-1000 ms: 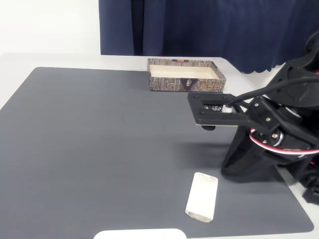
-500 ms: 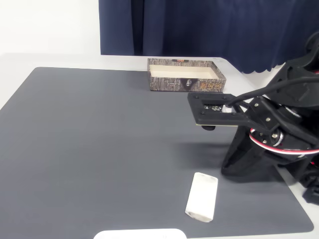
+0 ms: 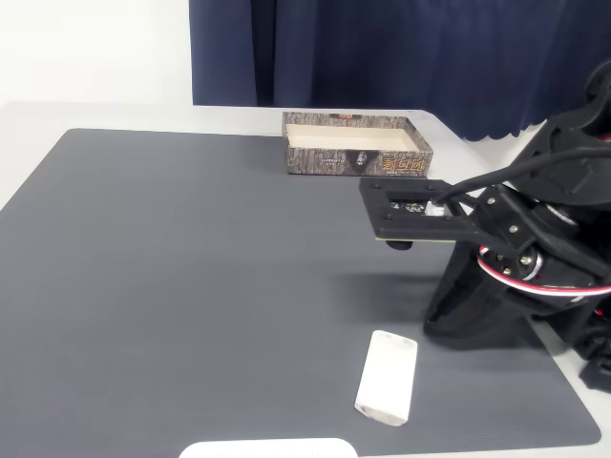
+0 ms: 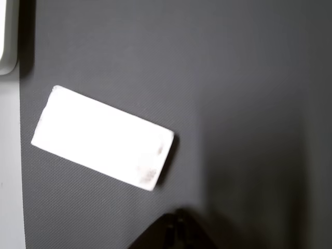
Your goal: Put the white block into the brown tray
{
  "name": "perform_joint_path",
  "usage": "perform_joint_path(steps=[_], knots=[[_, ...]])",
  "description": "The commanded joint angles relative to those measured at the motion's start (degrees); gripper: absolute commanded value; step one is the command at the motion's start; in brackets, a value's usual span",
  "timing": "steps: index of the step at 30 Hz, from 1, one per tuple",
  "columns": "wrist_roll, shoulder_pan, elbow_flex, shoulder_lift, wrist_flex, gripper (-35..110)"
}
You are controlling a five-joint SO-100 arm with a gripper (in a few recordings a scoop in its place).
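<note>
The white block (image 3: 387,377) lies flat on the dark grey mat near its front edge, with nothing touching it. In the wrist view the white block (image 4: 104,137) sits left of centre, slightly tilted. My gripper (image 4: 176,231) shows as a dark tip at the bottom edge, its fingers together with nothing between them, a short way from the block's right end. The black arm (image 3: 516,239) is folded at the right of the mat. The brown tray (image 3: 353,160) stands at the back of the mat with its cream inside bare, far from the block.
A wide flat white plate (image 3: 267,448) pokes in at the mat's front edge, left of the block; its rim is the white plate (image 4: 8,36) at the top left of the wrist view. A dark blue curtain (image 3: 401,48) hangs behind the table.
</note>
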Motion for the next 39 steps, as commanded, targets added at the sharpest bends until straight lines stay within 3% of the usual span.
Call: perform_joint_path(steps=[1, 39], knots=[[1.8, -0.2, 0.1, -0.5, 4.0, 0], [3.4, -1.7, -4.7, -6.3, 4.5, 0]])
